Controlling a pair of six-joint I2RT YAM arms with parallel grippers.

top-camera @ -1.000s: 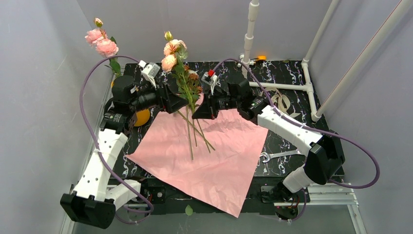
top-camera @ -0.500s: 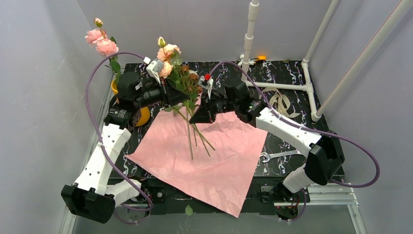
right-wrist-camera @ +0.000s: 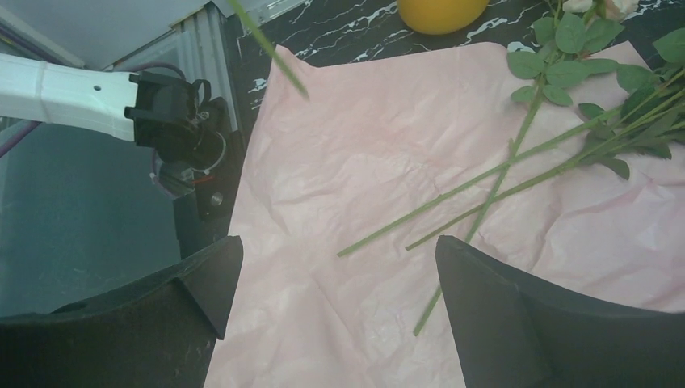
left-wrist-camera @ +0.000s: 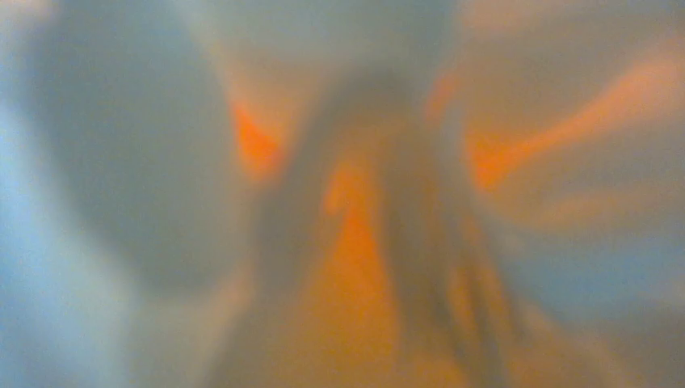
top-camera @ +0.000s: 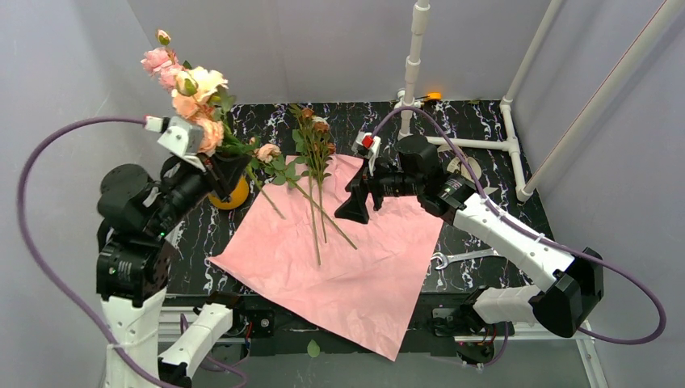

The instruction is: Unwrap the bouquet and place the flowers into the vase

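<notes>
- The peach roses (top-camera: 196, 93) are held aloft, tilted, by the left gripper (top-camera: 229, 168), which is closed on their stem just above the mustard-yellow vase (top-camera: 230, 196).
- Pink roses (top-camera: 164, 69) are seen behind them, with the stem foot hidden.
- Other flowers (top-camera: 313, 145) are laid across the pink paper (top-camera: 363, 275).
- The right gripper (right-wrist-camera: 339, 283) is held over the paper, its jaws spread wide and empty.
</notes>
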